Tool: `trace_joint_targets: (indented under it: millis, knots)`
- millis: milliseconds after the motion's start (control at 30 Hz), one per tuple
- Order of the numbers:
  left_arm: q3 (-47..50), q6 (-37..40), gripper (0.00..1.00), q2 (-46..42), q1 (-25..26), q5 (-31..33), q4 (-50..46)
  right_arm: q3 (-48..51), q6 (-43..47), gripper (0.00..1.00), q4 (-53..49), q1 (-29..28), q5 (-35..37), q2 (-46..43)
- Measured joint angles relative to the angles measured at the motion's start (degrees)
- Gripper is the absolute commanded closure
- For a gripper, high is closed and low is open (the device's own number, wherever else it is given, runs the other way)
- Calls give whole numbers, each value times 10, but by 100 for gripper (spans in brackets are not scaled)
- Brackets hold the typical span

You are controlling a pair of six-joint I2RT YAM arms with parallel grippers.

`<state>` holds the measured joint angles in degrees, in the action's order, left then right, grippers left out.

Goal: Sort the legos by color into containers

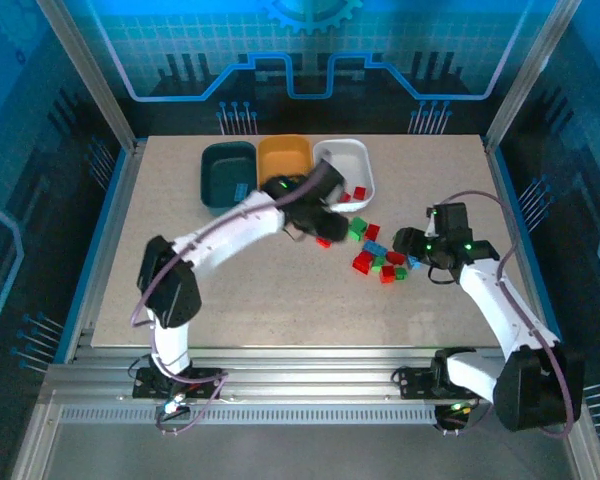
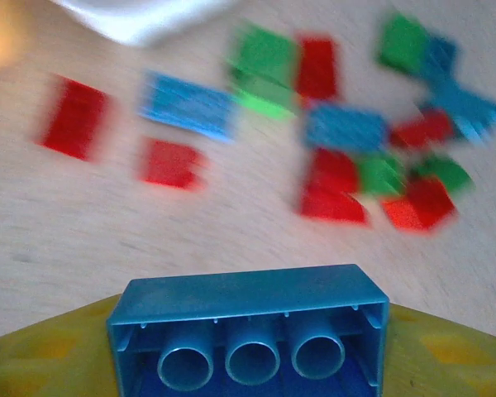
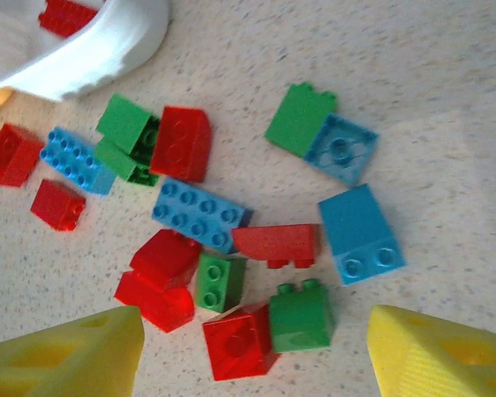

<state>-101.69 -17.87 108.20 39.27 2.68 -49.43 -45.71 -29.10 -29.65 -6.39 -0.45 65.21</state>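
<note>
Hard to make out: my left wrist view is blurred past the foreground. The loose legos (image 2: 339, 178) there read as red, green and blue smears, and I cannot tell their studs or edges.
Cut off: the white tub (image 3: 107, 58) shows just a corner in my right wrist view. A red brick (image 3: 64, 15) inside it is clipped by the frame edge.
Hidden: from above, the left arm overlaps the near edge of the orange-yellow tub (image 1: 284, 152) and part of the white one. The dark teal tub (image 1: 227, 172) sits at the left end of that row.
Left end effector (image 1: 316, 222): closed on a blue brick (image 2: 248, 327), clamped between its yellow fingers (image 2: 41, 364), above the surface (image 1: 180, 320) just in front of the white tub.
Blue brick axis: the long axis runs left-right across my wrist view, and the hollow underside with three tubes faces the camera.
Right end effector (image 1: 407, 244): fingers spread wide, holding nothing, at the right side of the pile.
Pile: mid-surface, on the near side of the white tub. A blue eight-stud brick (image 3: 200, 215) lies flat, studs up, its long axis running upper-left to lower-right.
</note>
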Motion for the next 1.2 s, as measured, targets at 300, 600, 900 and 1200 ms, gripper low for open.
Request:
trace_joint_targets:
  millis: [300,600,900,1200]
  knots:
    - [-44,-16,40,52,-282,-53,5,-65,17,27,14,-46,16,94]
    - [-228,-30,34,239,-387,-92,-27,-115,32,27,8,-67,36,192]
    - [-284,-29,6,289,-387,-104,-61,-140,45,25,1,-83,47,211]
    - [-121,-43,6,144,-387,-155,-2,-263,125,38,16,-119,48,361]
